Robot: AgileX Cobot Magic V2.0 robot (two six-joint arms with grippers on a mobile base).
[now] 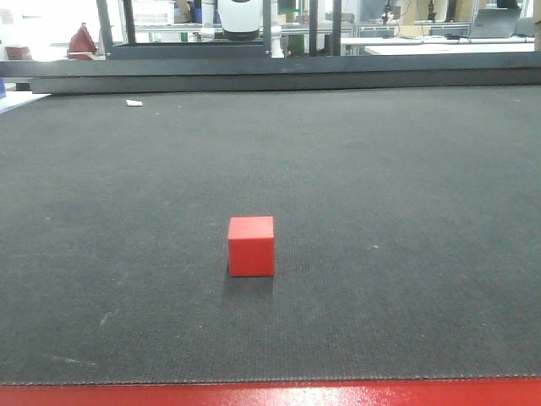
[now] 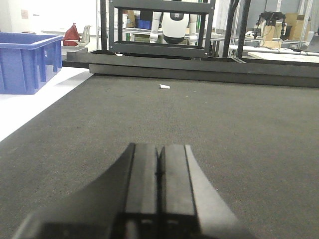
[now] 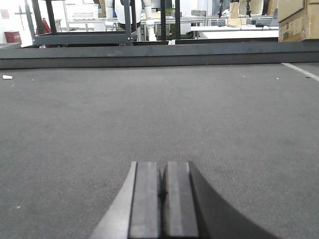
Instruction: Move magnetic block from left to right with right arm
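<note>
1. One magnetic block (image 1: 251,246), a small bright-red cube, sits flat on the dark textured desk (image 1: 406,169). In the front view it is near the front edge and roughly midway across, touching nothing else.
2. My left fingers (image 2: 144,184) are pressed together, pad against pad with only a thin seam between them (nothing pinched). They point out over the desk surface.
3. My right fingers (image 3: 145,199) are likewise pressed together and hold nothing. They point across the desk toward its far rail (image 3: 159,52).
4. A small white scrap (image 2: 164,86) lies on the desk near the far edge, well apart from the block.
5. A blue plastic bin (image 2: 22,59) stands beyond the desk's left side, and a cardboard box (image 3: 298,20) shows at the far right (past the desk).
</note>
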